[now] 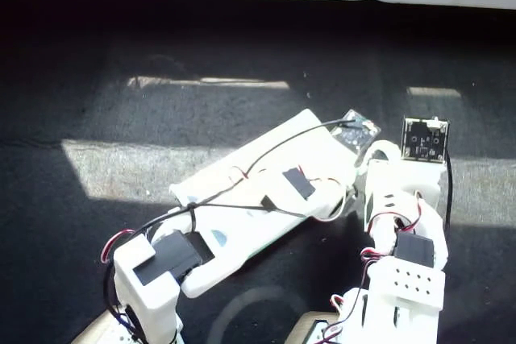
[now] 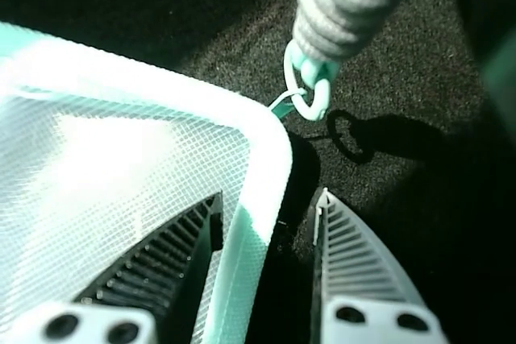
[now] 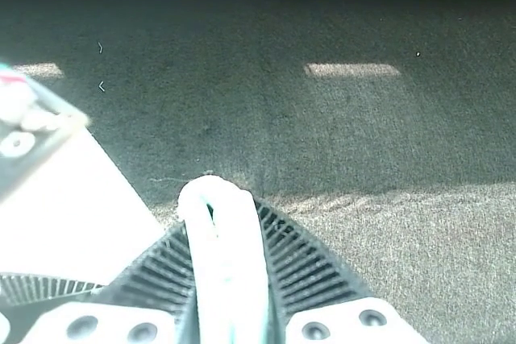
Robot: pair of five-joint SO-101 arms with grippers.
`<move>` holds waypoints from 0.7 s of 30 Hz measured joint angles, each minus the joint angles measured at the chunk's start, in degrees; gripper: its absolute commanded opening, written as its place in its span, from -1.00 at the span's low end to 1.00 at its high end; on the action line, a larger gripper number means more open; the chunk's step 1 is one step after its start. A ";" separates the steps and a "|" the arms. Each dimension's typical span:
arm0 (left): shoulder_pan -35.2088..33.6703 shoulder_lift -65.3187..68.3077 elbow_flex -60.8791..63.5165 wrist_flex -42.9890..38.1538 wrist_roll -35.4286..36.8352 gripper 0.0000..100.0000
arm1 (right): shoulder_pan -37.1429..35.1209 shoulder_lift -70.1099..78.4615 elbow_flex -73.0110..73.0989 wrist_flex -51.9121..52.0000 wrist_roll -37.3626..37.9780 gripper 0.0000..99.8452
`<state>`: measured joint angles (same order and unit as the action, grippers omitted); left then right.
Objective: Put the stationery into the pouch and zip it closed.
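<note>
The left gripper (image 2: 270, 196) stands open astride the mint rim of the pouch (image 2: 121, 159), which runs lengthwise between its jaws. The strap clip (image 2: 306, 90) lies just ahead of the tips. I can't tell what the mesh holds. The right gripper (image 3: 222, 209) is clamped on a pale strip (image 3: 224, 267), probably part of the pouch.

Arms: the left arm (image 1: 258, 199) lies slantwise across the counter (image 1: 161, 54), and the right arm (image 1: 403, 223) stands just to its right.
Left claw (image 2: 270, 199): one finger is over the pouch (image 2: 121, 142) and the other over the counter beside it, with the pouch's corner edge in the gap between them.
Clip (image 2: 306, 90): it sits just beyond that corner, under a ribbed strap (image 2: 347, 2) and above the counter.
Right claw (image 3: 219, 215): it is closed around a band (image 3: 224, 271) that runs out between its fingers.
</note>
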<state>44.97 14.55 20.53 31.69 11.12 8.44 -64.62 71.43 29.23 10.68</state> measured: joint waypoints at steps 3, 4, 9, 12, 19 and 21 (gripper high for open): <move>0.00 2.29 -0.70 -0.26 0.00 -0.62 | 0.00 0.00 0.00 0.09 0.00 -0.99; 0.00 2.90 -1.14 -0.26 0.00 -0.62 | 0.00 0.00 0.00 0.09 0.00 -0.99; -0.09 4.13 -3.52 1.23 -1.58 -0.79 | 0.00 0.00 0.00 0.09 0.00 -0.99; -0.18 4.13 -3.87 2.37 -6.68 -0.97 | 0.44 0.00 0.00 0.09 0.00 -0.99; -3.08 3.78 -4.57 4.57 -8.26 -0.98 | 0.44 0.00 -1.58 1.32 0.00 -0.99; -3.87 2.64 -4.22 5.89 -8.35 -0.98 | -0.53 0.00 -1.58 1.32 0.00 -0.99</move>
<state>41.10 17.19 16.31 37.58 2.77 7.91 -64.62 69.85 30.55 10.68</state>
